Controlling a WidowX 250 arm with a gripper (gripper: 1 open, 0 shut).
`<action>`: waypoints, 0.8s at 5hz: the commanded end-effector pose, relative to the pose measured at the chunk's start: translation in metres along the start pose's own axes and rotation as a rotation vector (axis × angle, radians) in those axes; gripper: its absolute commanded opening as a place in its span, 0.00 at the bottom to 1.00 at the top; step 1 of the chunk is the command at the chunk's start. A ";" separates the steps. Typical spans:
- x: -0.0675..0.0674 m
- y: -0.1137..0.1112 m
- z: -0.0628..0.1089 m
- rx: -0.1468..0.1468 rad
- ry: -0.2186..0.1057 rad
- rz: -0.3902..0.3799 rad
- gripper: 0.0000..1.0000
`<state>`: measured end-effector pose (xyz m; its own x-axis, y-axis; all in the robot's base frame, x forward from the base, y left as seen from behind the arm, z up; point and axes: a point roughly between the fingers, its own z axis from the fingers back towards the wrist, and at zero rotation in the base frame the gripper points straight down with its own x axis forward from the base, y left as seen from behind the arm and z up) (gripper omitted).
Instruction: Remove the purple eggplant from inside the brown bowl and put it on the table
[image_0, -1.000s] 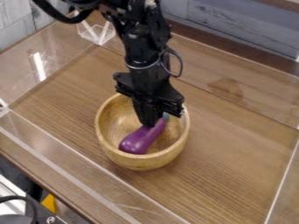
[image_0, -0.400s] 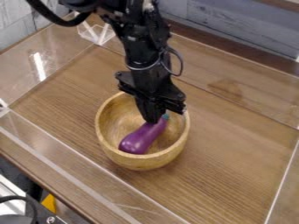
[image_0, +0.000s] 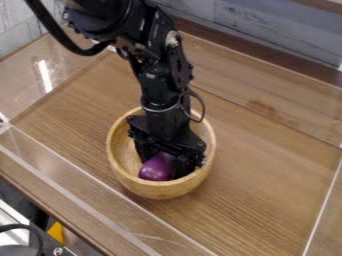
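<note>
The brown bowl (image_0: 182, 187) stands on the table (image_0: 274, 150), a little front of centre. Inside it lies the purple eggplant (image_0: 156, 169), towards the bowl's front left; only its plump end shows below the gripper. My black gripper (image_0: 166, 158) reaches straight down into the bowl, right over the eggplant. Its jaws stand spread apart, one finger on each side of the eggplant's upper part. I cannot tell whether the fingers touch it. The eggplant rests on the bowl's bottom.
Clear acrylic walls border the tabletop, one along the left side (image_0: 47, 75) and one along the front (image_0: 94, 205). Bare wood lies to the right of the bowl and behind it. Black cables (image_0: 24, 238) hang outside the front left corner.
The gripper has dropped deeper into the bowl and its jaws have spread apart. The arm has come down and now leans over the bowl. The eggplant is more covered.
</note>
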<state>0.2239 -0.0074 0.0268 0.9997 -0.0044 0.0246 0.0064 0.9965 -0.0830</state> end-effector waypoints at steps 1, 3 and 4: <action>0.006 -0.002 0.008 -0.001 -0.031 0.002 0.00; 0.005 -0.004 0.013 -0.005 -0.030 0.012 0.00; 0.004 -0.005 0.016 -0.008 -0.029 0.017 0.00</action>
<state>0.2180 -0.0103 0.0306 0.9998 0.0204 -0.0067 -0.0209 0.9955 -0.0921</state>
